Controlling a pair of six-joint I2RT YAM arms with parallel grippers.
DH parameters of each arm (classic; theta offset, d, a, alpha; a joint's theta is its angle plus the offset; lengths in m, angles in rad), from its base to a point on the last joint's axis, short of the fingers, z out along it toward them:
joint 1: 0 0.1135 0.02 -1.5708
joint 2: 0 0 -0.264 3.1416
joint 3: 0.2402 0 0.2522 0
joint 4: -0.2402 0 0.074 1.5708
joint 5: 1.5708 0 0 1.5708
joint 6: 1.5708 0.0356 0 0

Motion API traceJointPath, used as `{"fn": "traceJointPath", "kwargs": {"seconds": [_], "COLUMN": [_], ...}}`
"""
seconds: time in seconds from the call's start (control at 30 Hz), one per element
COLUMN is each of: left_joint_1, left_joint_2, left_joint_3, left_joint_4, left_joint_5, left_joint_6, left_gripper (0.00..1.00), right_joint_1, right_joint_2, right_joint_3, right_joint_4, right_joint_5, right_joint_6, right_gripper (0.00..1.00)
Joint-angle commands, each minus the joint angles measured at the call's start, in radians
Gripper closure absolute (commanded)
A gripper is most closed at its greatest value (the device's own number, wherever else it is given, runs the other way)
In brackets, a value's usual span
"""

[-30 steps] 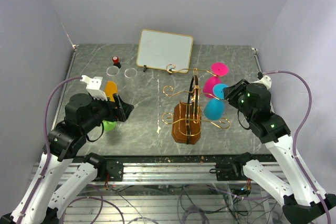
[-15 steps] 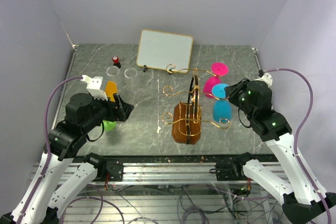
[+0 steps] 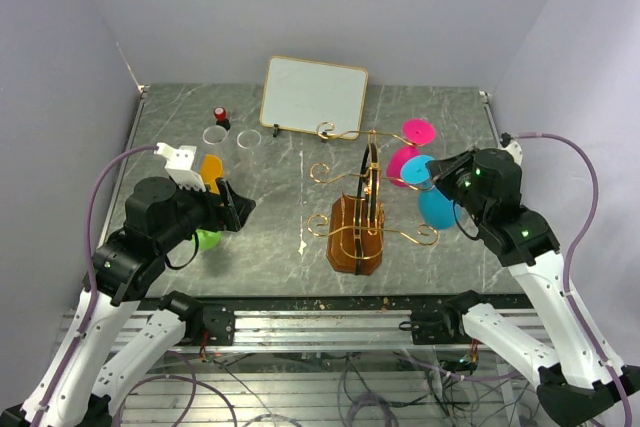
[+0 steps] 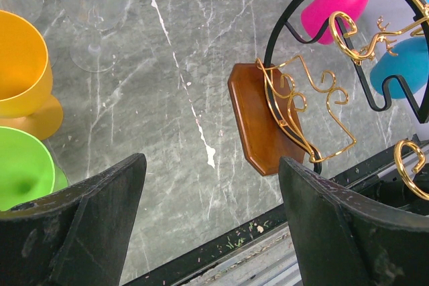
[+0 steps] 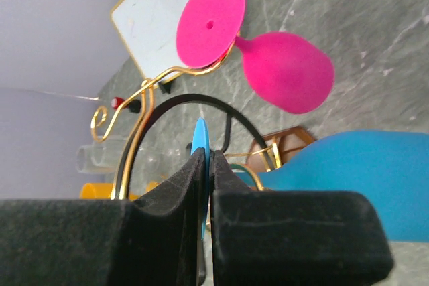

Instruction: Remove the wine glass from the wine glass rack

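The wine glass rack [image 3: 355,235] has a brown wooden base and gold scrolled wire arms; the left wrist view shows it too [image 4: 258,115]. A blue wine glass [image 3: 437,205] lies tilted at its right side, bowl pointing right. My right gripper [image 3: 440,175] is shut on the thin blue foot disc [image 5: 200,137], with the blue bowl [image 5: 355,179] beside the fingers. Whether the wire touches the glass I cannot tell. A pink wine glass [image 3: 405,162] hangs on the rack behind it. My left gripper [image 3: 235,205] hovers open left of the rack, holding nothing.
A white framed board [image 3: 314,95] stands at the back. An orange glass [image 3: 210,169] and a green glass [image 3: 207,239] sit by the left arm. Two clear glasses [image 3: 215,134] and a small red-topped item [image 3: 220,114] stand at the back left.
My right gripper has closed onto the blue glass's foot. The blue bowl has swung right, away from the rack. The left arm has stayed put.
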Motion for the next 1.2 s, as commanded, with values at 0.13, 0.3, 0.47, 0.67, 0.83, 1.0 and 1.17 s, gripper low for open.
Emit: {"fn": "traceJointPath", "kwargs": {"seconds": [0.13,0.3,0.47,0.67,0.83,1.0,1.17], "left_joint_1": [0.008,0.009,0.009,0.013,0.015,0.019,0.02], "left_joint_2": [0.001,0.008,0.013,0.018,0.019,0.023,0.021], "left_joint_3": [-0.003,-0.002,-0.003,-0.002,-0.003,-0.004,-0.004], "left_joint_4": [0.038,0.038,0.04,0.038,0.042,0.042,0.041], "left_joint_5": [0.013,0.016,0.015,0.015,0.018,0.023,0.02], "left_joint_6": [0.003,0.003,0.003,0.003,0.003,0.001,0.002], "left_gripper": [0.1,0.1,0.1,0.11,0.11,0.11,0.11], "right_joint_1": [0.0,0.0,0.0,0.0,0.0,0.0,0.001], "right_joint_2": [-0.037,-0.079,-0.093,-0.09,-0.118,-0.161,-0.136], "right_joint_3": [-0.01,-0.02,-0.013,0.005,0.001,-0.056,-0.069], "right_joint_4": [0.003,-0.059,-0.128,-0.183,-0.172,-0.073,0.027], "right_joint_5": [-0.032,0.059,0.12,0.103,0.048,-0.028,-0.119], "right_joint_6": [0.24,0.372,0.448,0.446,0.405,0.388,0.354], "right_gripper": [0.98,0.99,0.99,0.99,0.99,0.99,0.98]}}
